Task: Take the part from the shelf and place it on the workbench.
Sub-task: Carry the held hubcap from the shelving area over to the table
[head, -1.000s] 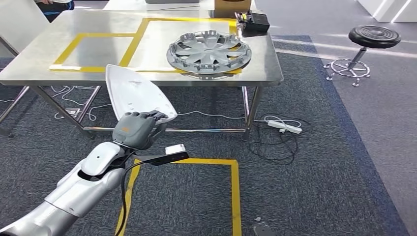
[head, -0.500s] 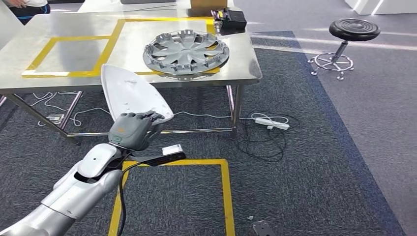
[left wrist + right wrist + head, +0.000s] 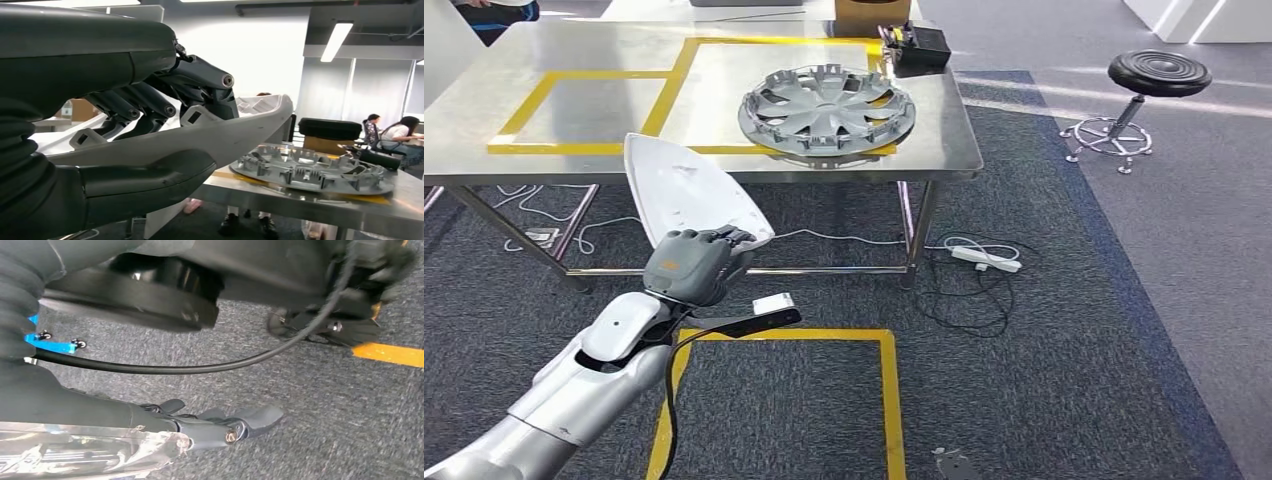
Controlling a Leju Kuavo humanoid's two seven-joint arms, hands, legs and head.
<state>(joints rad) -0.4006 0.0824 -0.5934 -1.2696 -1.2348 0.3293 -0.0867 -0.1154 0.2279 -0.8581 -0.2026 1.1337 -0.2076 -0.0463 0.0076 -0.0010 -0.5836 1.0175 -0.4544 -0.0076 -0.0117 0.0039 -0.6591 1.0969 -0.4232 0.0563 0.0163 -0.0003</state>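
A grey plastic hubcap (image 3: 826, 107) is lying on the steel desk (image 3: 574, 150) ahead. The left hand (image 3: 692, 265) is gripping the white pointed shell part (image 3: 686, 190), its long axis rising toward the desk; the right hand (image 3: 220, 427) is hanging over carpet, grip unclear.

head: high on the body, looking forward and down at the surface (image 3: 574, 140) and carpet | left wrist: close behind the left hand (image 3: 150, 110), level with the surface edge, facing across it | right wrist: close, facing down at carpet | shared: head and left wrist both show the wheel cover (image 3: 826, 107).
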